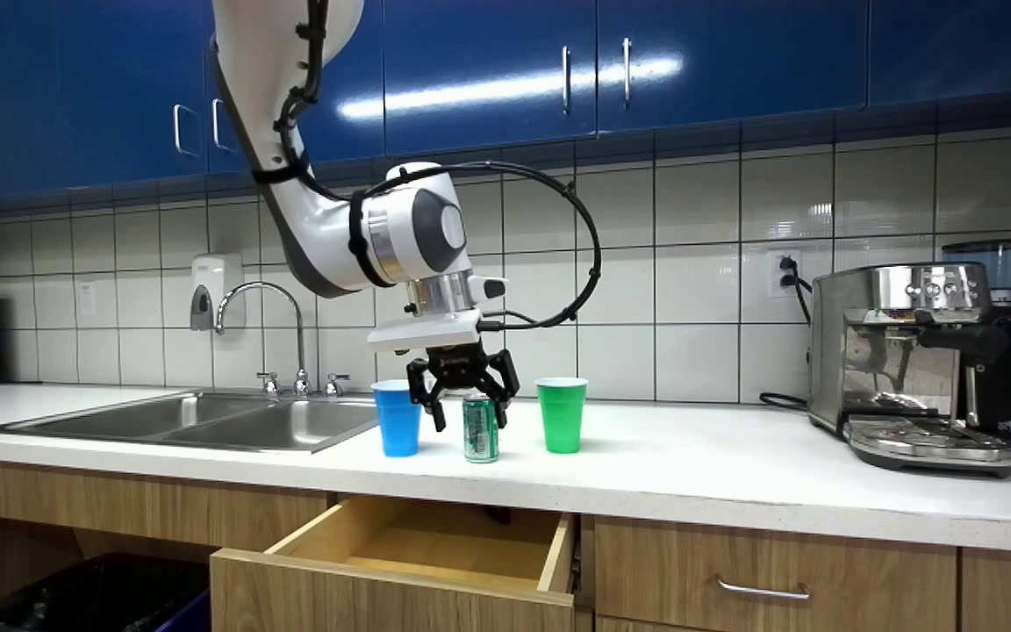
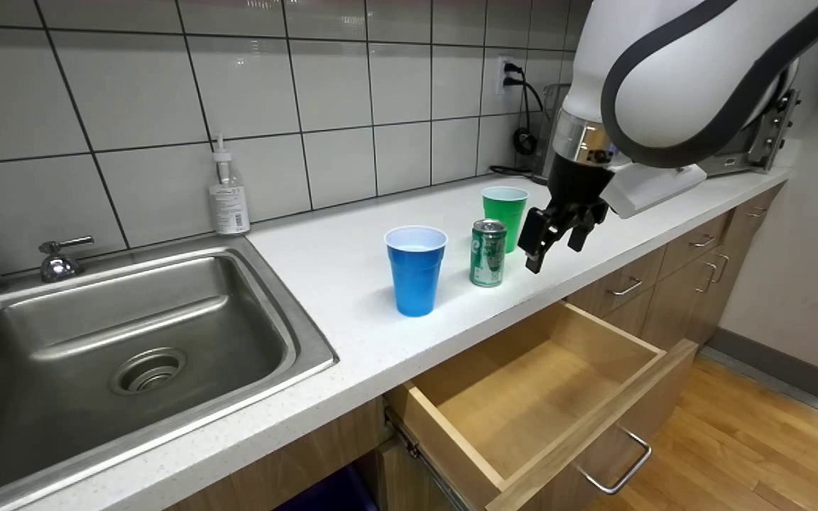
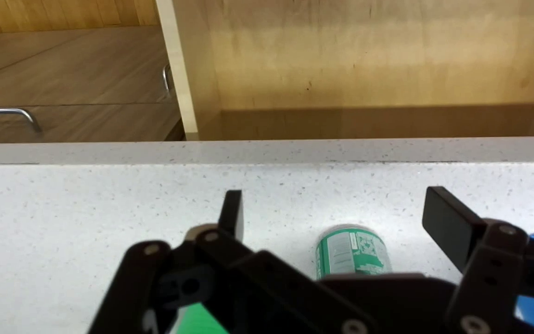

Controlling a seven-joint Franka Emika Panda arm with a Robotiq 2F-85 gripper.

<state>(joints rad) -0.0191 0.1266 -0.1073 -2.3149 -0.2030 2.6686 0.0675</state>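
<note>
In an exterior view, right of centre, note the can (image 2: 488, 254), upright, just left of the spread-jawed, empty gripper (image 2: 556, 255).

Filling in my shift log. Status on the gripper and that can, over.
Gripper open, nothing held. Green can upright on counter, untouched. Blue cup and green cup flank it; drawer below stands open.

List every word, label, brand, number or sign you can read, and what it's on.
None can be read with certainty.
Green can: printed label, too small and blurred in all views.
Pump bottle: white label with dark print, too small.
Jaws' black base: faint pale lettering, too small.
</note>
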